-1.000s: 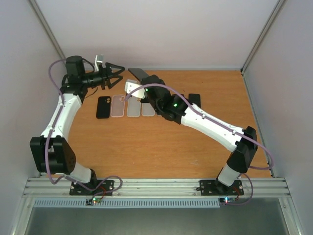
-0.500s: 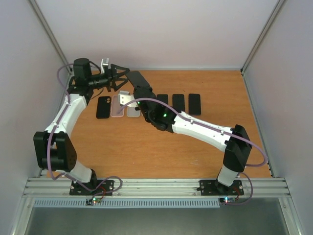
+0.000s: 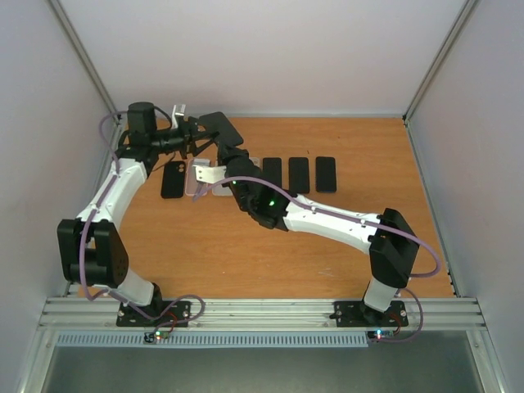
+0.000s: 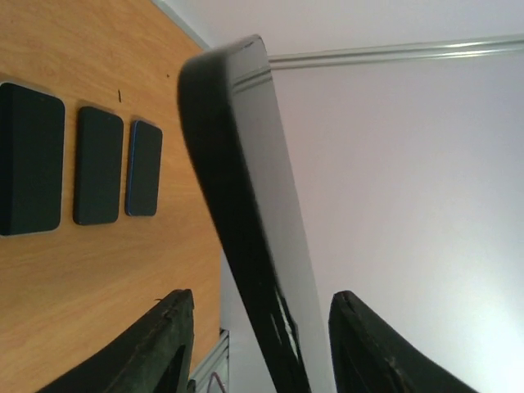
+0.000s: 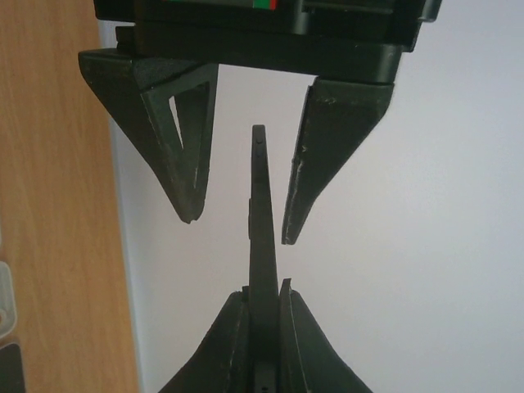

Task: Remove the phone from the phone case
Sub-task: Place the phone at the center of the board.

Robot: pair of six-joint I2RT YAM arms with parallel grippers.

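The black phone in its case is held up in the air at the back left, above the table. My right gripper is shut on its near end; the phone shows edge-on in the right wrist view. My left gripper is open, with one finger on each side of the phone's far end and a gap on both sides. In the left wrist view the phone runs between my two open fingers. Case and phone cannot be told apart here.
On the wooden table lies a row: a black case, clear cases, then three dark phones, also in the left wrist view. White walls close the back and sides.
My right arm has carried the phone left and slightly to the front, toward the left gripper. The left gripper has shifted right, so its open fingers now straddle the phone's far end.
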